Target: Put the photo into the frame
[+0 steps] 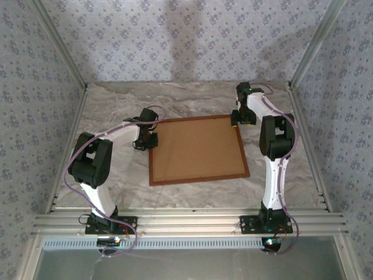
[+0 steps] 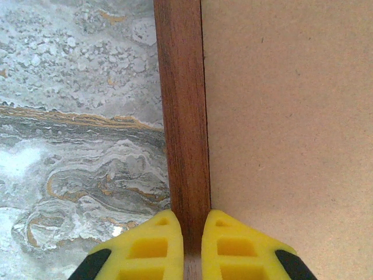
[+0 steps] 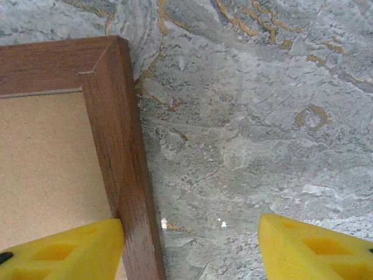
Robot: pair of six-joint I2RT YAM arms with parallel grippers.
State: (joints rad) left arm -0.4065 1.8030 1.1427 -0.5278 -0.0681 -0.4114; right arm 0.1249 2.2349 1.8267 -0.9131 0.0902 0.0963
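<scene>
yellow fingertips (image 2: 154, 245) of the left gripper (image 2: 191, 227) are pinching the left rail of the frame (image 2: 182, 105), lying flat on the marble table (image 1: 192, 99); the right gripper (image 3: 191, 236) is standing wide astride its right rail.

Soft, even light casts faint shadows on the back wall (image 1: 180, 35) at twelve o'clock; tiny glints dot the tabletop (image 3: 192, 228) at six.

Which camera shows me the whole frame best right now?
Top external: the whole frame lies flat on the table, with all four rails visible around the brown board. Left wrist gives a close-up of one rail; right wrist gives one corner.
</scene>
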